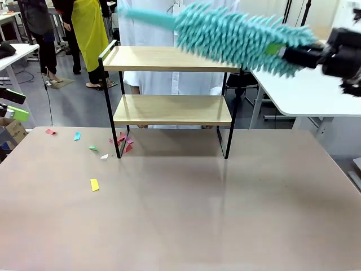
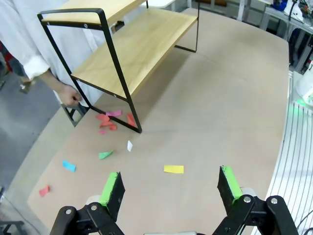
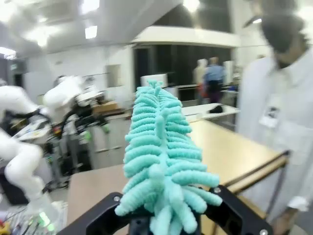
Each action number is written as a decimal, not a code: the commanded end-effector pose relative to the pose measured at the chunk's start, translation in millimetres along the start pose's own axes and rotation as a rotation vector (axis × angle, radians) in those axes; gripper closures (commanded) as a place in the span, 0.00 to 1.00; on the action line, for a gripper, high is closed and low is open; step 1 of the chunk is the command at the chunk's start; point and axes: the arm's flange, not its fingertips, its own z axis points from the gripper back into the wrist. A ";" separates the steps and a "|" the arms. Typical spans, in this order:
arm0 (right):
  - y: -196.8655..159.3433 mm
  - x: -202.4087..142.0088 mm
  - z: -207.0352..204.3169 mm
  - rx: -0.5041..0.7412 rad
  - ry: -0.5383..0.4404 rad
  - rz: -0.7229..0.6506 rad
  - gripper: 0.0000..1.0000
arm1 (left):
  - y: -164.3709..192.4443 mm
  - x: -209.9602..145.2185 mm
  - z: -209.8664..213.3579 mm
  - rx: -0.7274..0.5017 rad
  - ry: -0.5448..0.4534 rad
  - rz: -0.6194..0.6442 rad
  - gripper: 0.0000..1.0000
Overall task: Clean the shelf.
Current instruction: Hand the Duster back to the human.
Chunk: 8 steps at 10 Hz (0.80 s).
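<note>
My right end effector [image 1: 296, 55] is clenched on a teal duster [image 1: 237, 35], seemingly just above the shelf [image 1: 169, 84] at the desk's [image 1: 197, 209] far edge. Left end effector [image 2: 171, 188] released, above paper scraps [image 2: 110, 120].

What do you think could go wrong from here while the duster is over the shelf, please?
1. The duster in the right end effector may nudge the light shelf, tipping it.
2. The person's hand grips the frame near the paper scraps; a low sweep could hit it.
3. More scraps may scatter across the table.
</note>
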 end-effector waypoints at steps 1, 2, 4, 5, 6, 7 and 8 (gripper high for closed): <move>4.9 6.8 12.7 -0.223 -0.054 0.014 0.84 | 0.7 0.2 0.8 -0.009 -0.017 -0.011 0.00; 0.5 14.5 30.2 -0.344 -0.081 0.038 0.84 | 0.7 0.2 0.8 -0.009 -0.017 -0.011 0.00; -2.9 18.6 69.4 -0.587 -0.116 0.047 0.84 | 0.7 0.2 0.8 -0.009 -0.017 -0.011 0.00; -4.0 15.0 85.6 -0.668 -0.122 0.032 0.84 | 0.7 0.2 0.8 -0.009 -0.017 -0.011 0.00; -5.8 9.4 99.6 -0.751 -0.126 0.022 0.84 | 0.7 0.2 0.8 -0.009 -0.017 -0.011 0.00; -8.3 3.4 108.9 -0.812 -0.115 0.020 0.84 | 0.7 0.2 0.8 -0.009 -0.017 -0.011 0.00; -10.9 -4.2 115.1 -0.847 -0.100 0.012 0.84 | 0.7 0.2 0.8 -0.009 -0.017 -0.011 0.00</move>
